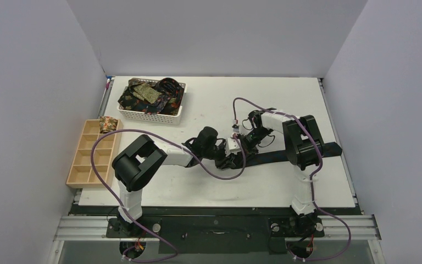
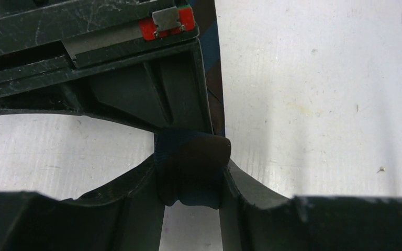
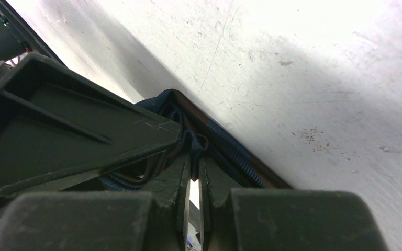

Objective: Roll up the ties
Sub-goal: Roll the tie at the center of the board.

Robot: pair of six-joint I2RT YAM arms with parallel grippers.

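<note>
A dark navy tie [image 1: 277, 156] lies across the table right of centre, its wide end passing under the right arm. My left gripper [image 1: 232, 161] is shut on the tie's partly rolled end, a dark fold [image 2: 191, 170] wedged between its fingers. My right gripper [image 1: 245, 144] is shut on the same bundle, pinching a fold of ribbed blue cloth [image 3: 194, 141] at its fingertips. Both grippers meet at the roll. A small patterned rolled tie [image 1: 107, 124] sits in the wooden tray's far right compartment. More patterned and black ties [image 1: 148, 94] fill the basket.
The white lattice basket [image 1: 151, 116] stands at the back left. The pale wooden compartment tray [image 1: 92, 154] lies along the left edge. Purple cables loop over both arms. Grey walls close in the table on three sides.
</note>
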